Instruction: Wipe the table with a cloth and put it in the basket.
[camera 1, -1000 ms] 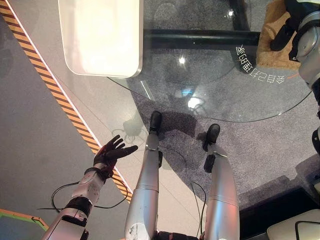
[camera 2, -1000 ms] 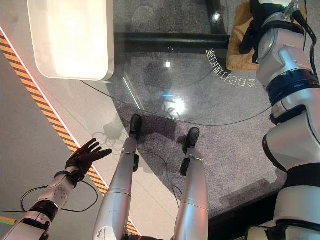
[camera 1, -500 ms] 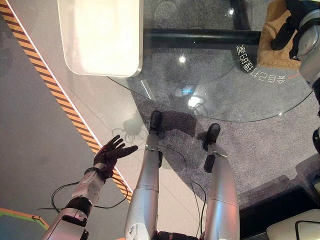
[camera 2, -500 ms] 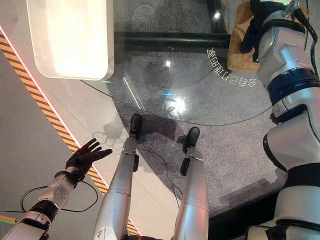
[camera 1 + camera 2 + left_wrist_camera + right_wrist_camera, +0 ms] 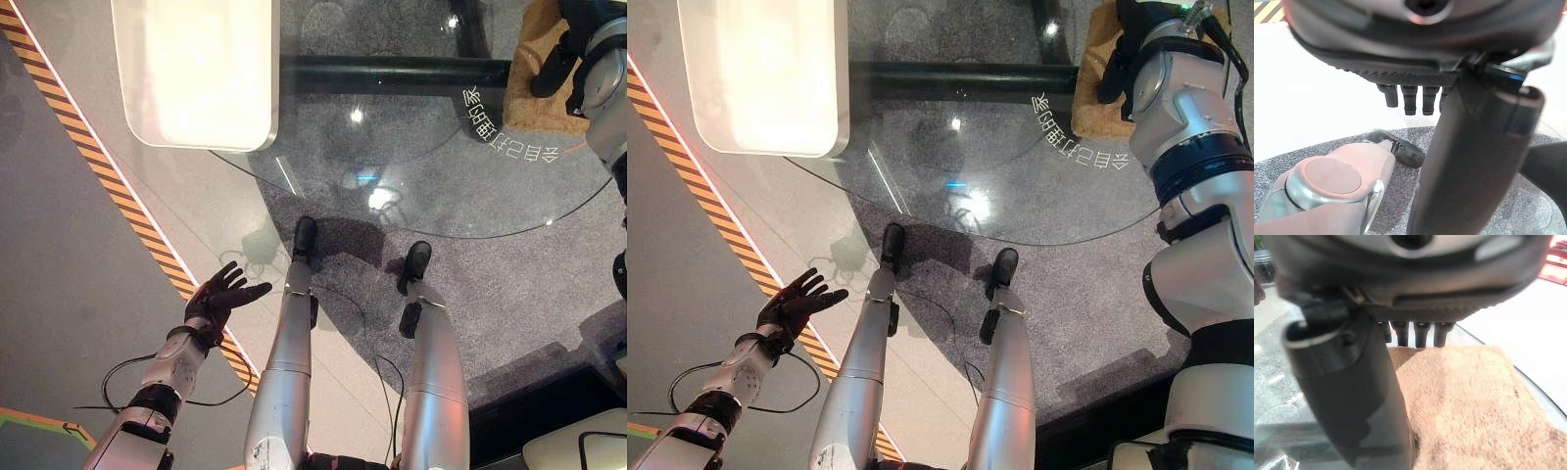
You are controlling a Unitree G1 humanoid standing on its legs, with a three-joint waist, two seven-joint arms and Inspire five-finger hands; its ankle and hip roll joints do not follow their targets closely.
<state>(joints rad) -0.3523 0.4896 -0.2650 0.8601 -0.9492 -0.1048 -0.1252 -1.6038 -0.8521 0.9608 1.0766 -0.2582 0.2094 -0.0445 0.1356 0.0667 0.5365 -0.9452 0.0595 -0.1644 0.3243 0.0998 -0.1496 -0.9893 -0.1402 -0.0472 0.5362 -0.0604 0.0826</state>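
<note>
Lying flat on the far right part of the round glass table [image 5: 411, 186], the tan cloth [image 5: 534, 78], with the right hand [image 5: 1114, 69] over its right side, fingers straight and thumb out in the right wrist view, resting on or just above the pile, hard to tell which. Pressing the flat hand down evenly before sweeping across the glass, so the cloth drags instead of bunching or slipping off the table's rim. Left hand [image 5: 220, 297] hanging spread and empty, well off the table's near left edge.
</note>
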